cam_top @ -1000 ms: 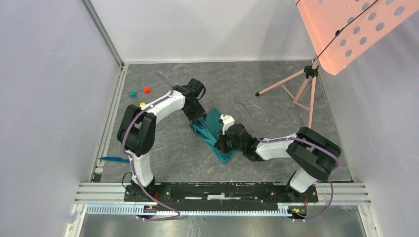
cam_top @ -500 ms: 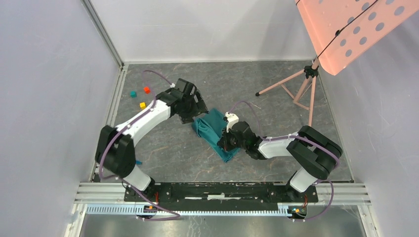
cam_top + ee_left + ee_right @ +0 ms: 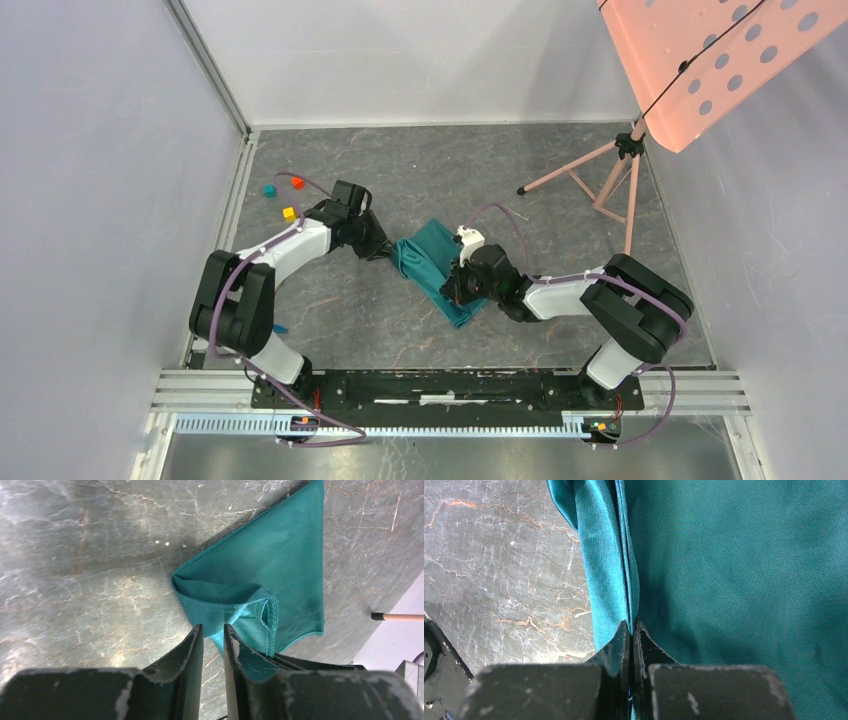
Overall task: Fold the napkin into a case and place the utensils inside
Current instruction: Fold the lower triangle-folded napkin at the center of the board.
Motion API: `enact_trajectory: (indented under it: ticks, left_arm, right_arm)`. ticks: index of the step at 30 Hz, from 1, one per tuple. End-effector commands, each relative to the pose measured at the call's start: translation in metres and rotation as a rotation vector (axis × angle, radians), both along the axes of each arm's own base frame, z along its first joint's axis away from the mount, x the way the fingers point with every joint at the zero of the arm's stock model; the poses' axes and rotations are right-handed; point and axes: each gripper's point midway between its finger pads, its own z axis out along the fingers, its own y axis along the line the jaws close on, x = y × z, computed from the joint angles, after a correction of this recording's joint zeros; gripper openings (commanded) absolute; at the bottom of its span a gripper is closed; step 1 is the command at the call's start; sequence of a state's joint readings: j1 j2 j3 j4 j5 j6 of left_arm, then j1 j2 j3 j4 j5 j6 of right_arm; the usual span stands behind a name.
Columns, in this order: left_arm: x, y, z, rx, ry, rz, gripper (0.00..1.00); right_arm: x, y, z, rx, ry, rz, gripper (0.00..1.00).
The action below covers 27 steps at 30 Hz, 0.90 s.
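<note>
Napkin (image 3: 430, 260) sits mid-counter (image 3: 380, 330) between the two arms, folded into a strip lying on a diagonal. Its far end is by the left arm (image 3: 300, 245) and its near end points toward the bases. On my left wrist feed the napkin (image 3: 285, 565) shows a folded corner, layers stacked, one hemmed edge curled up into a small loop right off the fingertips.

Left jaws: nearly together, only a thin slot between the fingers (image 3: 192, 650). They're low over the counter at the napkin's left edge. Cloth rides against the finger on the right of that view, but I can't tell whether any is actually caught in the slot.

Right jaws: pressed together, pinching a lengthwise fold of the napkin (image 3: 734, 580) — the ridge runs straight into the tips (no gap visible on that feed). Right arm (image 3: 570, 295) reaches in from the right, wrist over the strip's near half.

Far left: red cube (image 3: 296, 183), teal cube (image 3: 269, 190), yellow cube (image 3: 288, 213), all apart from the napkin. A sliver of blue (image 3: 281, 327) pokes out beside the left arm's lower link — too little showing to say what. Pink tripod (image 3: 600, 185) stands far right.
</note>
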<state>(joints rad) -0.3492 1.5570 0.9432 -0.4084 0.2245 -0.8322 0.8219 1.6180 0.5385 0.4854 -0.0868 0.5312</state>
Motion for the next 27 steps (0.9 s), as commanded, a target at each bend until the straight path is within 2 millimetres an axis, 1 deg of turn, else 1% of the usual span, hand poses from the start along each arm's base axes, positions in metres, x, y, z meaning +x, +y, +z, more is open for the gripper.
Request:
enact_trajectory:
  ticks: [1,5,11,15,18,21,23,27]
  left_arm:
    - [0.024,-0.023,0.012,-0.094,-0.079,-0.046,0.27]
    - [0.032,-0.031,0.006,-0.122,-0.065,-0.048,0.26]
    - [0.041,-0.035,-0.003,-0.126,-0.053,-0.05,0.25]
    - [0.041,-0.033,-0.011,-0.108,-0.036,-0.046,0.25]
    - [0.037,-0.03,-0.018,-0.094,-0.02,-0.042,0.23]
    - [0.035,-0.028,-0.015,-0.088,-0.03,-0.039,0.23]
    - [0.033,-0.027,-0.012,-0.088,-0.035,-0.042,0.24]
    - [0.026,-0.026,-0.001,-0.106,-0.054,-0.045,0.31]
  right_arm:
    - [0.004,0.005,0.01,0.042,-0.031,0.012,0.0]
    - [0.002,0.007,0.009,0.039,-0.027,0.026,0.0]
    - [0.001,0.01,0.011,0.036,-0.021,0.049,0.0]
    - [0.001,0.012,0.011,0.022,-0.019,0.07,0.0]
    - [0.003,0.017,0.015,0.012,-0.025,0.098,0.02]
    - [0.005,0.022,0.017,0.012,-0.025,0.136,0.04]
    - [0.005,0.025,0.014,0.008,-0.005,0.154,0.03]
    - [0.007,0.025,0.009,0.008,0.015,0.158,0.03]
